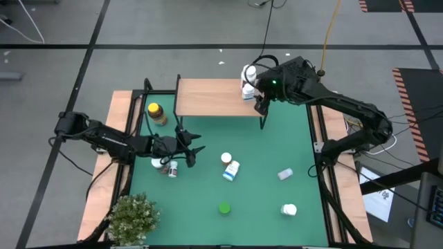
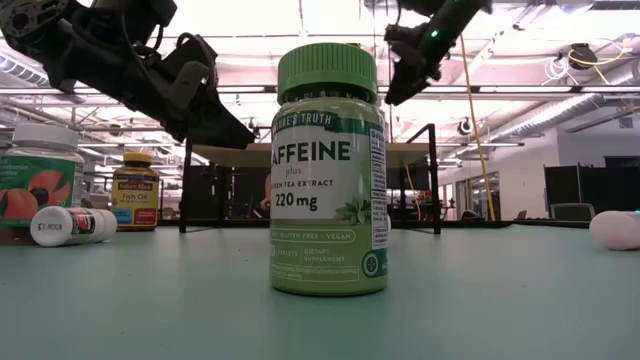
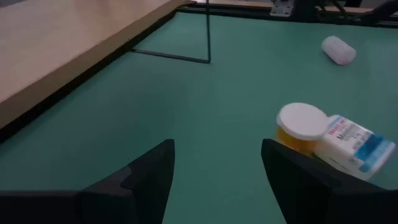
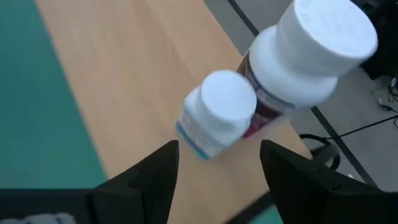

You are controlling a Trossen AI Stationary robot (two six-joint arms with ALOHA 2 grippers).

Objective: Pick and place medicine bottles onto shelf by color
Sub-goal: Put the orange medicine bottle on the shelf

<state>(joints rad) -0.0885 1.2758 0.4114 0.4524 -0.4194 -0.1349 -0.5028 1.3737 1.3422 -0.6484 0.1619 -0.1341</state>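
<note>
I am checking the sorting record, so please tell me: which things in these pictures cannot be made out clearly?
- Two white-capped bottles on the light-wood shelf: the high view shows only part of them, since the right gripper covers the rest.
- Bottles beside the left gripper: its arm hides their labels in the high view.
- Label of the small white bottle: blurred in the right wrist view.
- White bottle: cut off by the low view's edge.

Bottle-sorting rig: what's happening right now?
Two white-capped bottles stand on the shelf at its right end, with the right gripper hovering over them, jaws open and empty. The left gripper, also open and empty, hangs over the green mat near its left side. The remaining bottles, including the green bottle, are unsorted on the mat.
</note>
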